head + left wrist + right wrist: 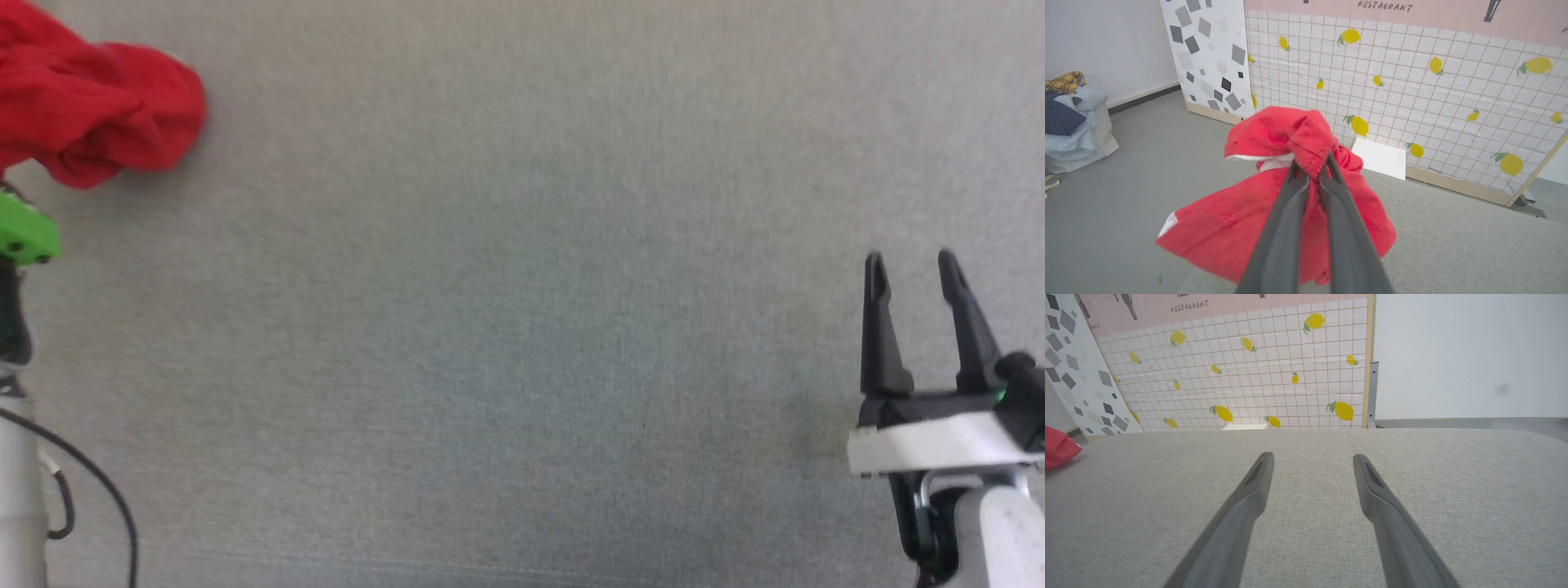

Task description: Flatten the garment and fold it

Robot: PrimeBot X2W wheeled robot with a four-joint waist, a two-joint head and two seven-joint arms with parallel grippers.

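Note:
The garment point(98, 106) is a crumpled bright red bundle at the head view's top left corner, held up above the grey table point(522, 327) by my left gripper. In the left wrist view the garment point(1241, 220) shows white trim, and my left gripper point(1311, 165) is shut on a bunched fold near its top. A red corner of the garment point(1059, 447) also shows at the left edge of the right wrist view. My right gripper point(910, 265) stands open at the lower right, fingers apart over bare table with nothing between them; the right wrist view shows the same right gripper point(1312, 457).
A lemon-patterned tiled panel point(1412, 81) and a speckled white panel point(1208, 53) stand behind the table. A pile of clothes in a white bin point(1073, 118) sits on the floor. A green part of the left arm point(24, 233) shows at the head view's left edge.

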